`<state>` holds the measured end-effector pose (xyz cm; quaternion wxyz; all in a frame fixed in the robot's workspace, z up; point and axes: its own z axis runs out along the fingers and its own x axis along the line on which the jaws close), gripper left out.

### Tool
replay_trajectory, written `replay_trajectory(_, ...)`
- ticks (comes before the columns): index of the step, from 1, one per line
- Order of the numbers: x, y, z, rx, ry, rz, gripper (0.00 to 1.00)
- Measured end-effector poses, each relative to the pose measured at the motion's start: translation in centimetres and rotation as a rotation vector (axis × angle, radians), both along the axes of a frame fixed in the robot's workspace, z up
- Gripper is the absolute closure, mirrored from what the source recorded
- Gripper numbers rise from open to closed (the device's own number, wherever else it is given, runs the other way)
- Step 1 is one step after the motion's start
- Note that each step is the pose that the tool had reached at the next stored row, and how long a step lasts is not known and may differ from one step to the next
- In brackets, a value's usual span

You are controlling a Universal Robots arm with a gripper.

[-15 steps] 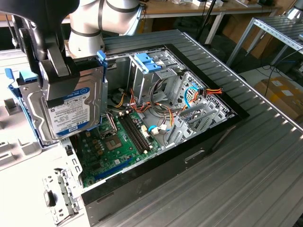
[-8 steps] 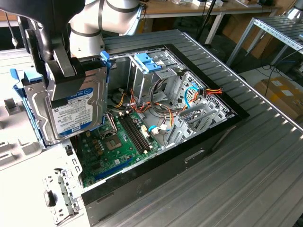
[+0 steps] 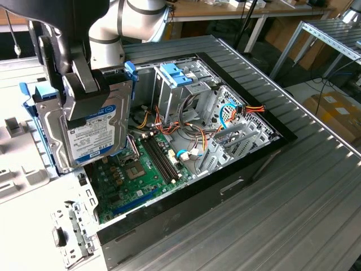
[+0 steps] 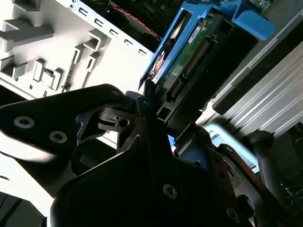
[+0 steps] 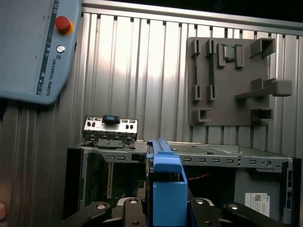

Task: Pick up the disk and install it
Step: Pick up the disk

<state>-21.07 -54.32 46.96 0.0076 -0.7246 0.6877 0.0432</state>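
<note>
Gripper (image 3: 84,95) clamping upright disk (image 3: 93,138), over open computer case (image 3: 237,186)

The disk (image 3: 84,135) clamped in my tool (image 3: 84,99) carries a white label (image 3: 93,141) with blue bands and rows of fine print, and I can make out none of the fine print. In the first wrist view a line of capital letters runs along the grey control pendant (image 5: 28,61), below its red button (image 5: 63,23). A small white sticker (image 5: 256,201) on the computer case (image 5: 265,163) has dark marks too small to read.
</note>
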Motion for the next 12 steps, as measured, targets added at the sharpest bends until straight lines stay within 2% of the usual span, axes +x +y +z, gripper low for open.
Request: replay_trajectory(12, 1.09, -0.46, -0.01, 0.0002, 0.0008, 0.0, 0.64)
